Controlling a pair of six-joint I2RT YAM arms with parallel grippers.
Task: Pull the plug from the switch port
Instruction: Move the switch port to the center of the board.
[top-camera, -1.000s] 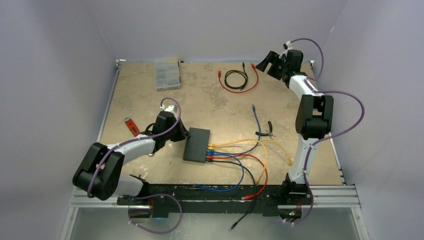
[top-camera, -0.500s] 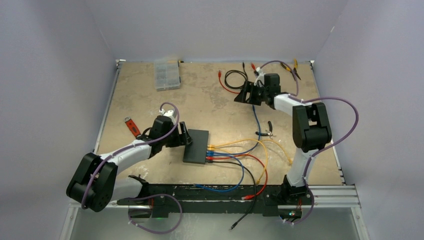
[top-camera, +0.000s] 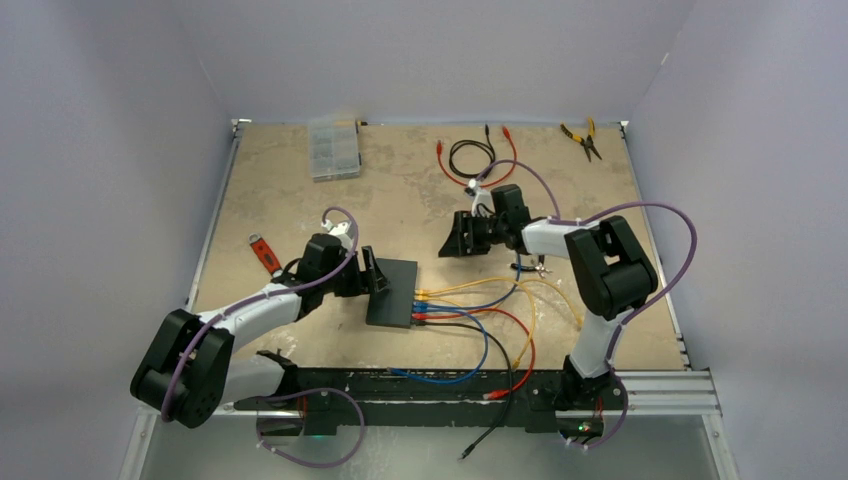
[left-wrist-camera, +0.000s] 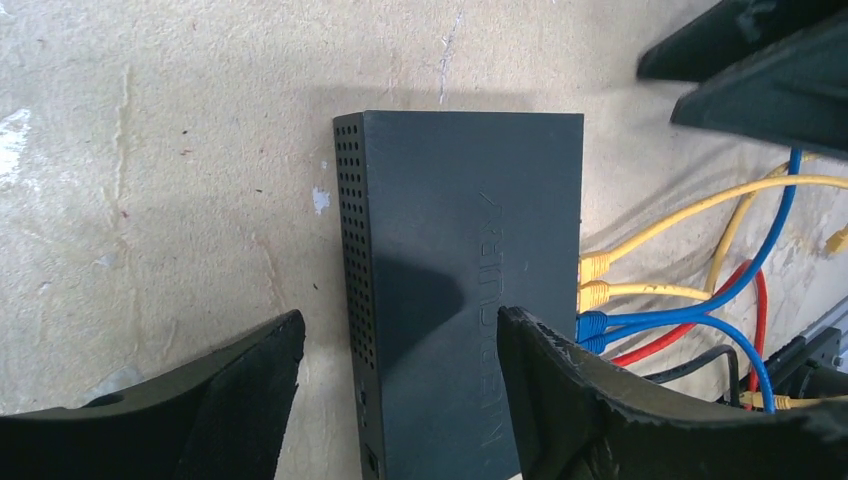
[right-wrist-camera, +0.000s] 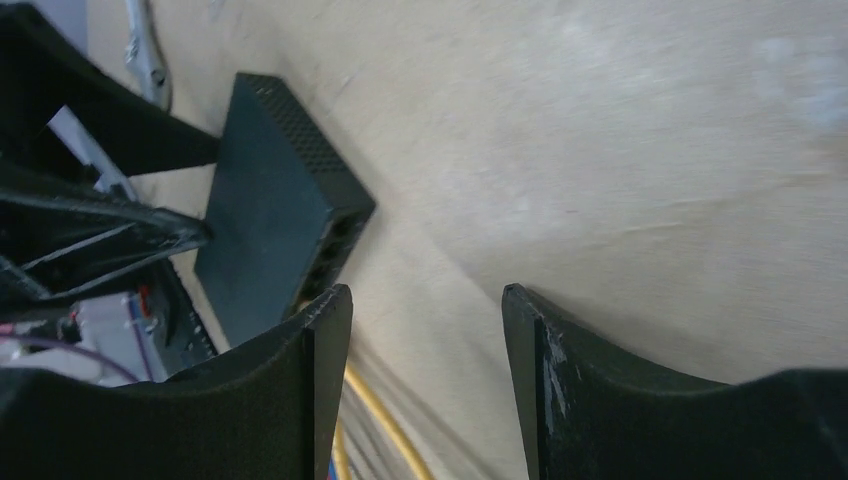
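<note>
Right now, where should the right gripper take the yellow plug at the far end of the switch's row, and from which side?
Probably the short body of the yellow plug right where it leaves the switch. The right gripper should come from above: the other plugs crowd one side, leaving only its far side free. It lies level, so pull straight outward.

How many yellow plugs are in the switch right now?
2. Both sit on the socket edge of the switch: one yellow plug, the second beside it, next to the blue plugs. A finger of the left gripper hides further sockets in the left wrist view, but the top view shows no more yellow plugs.
</note>
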